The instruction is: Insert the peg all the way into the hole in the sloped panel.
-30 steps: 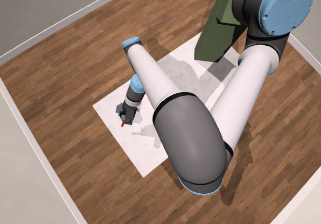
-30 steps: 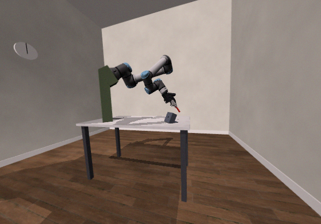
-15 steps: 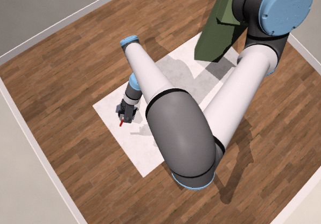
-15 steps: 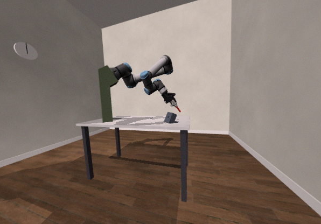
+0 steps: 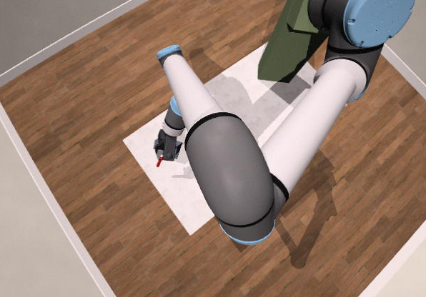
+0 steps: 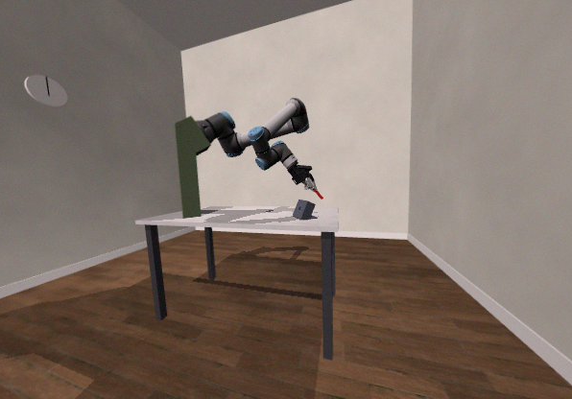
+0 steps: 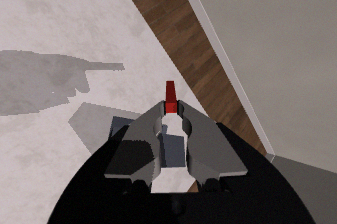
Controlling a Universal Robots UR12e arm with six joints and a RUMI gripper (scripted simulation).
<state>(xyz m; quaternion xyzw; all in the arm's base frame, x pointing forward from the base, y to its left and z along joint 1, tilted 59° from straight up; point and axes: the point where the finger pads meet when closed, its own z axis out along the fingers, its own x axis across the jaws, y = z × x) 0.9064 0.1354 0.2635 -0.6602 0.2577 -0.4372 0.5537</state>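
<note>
My gripper [image 7: 170,101] is shut on a red peg [image 7: 170,97], which sticks out past the fingertips. In the exterior view the gripper [image 6: 309,184] holds the peg [image 6: 319,194] tilted down, a little above and to the right of the small dark block with the sloped panel [image 6: 303,209] on the table. In the overhead view the peg [image 5: 159,162] points out from the gripper [image 5: 161,154] near the left edge of the table top. In the wrist view the block [image 7: 165,145] shows partly between and behind the fingers. I cannot see the hole.
A tall green column [image 6: 188,168] carries the arm's base at the far left of the white table [image 6: 241,218]. The arm's elbow [image 5: 229,171] hides much of the table in the overhead view. The table's edge runs close to the block.
</note>
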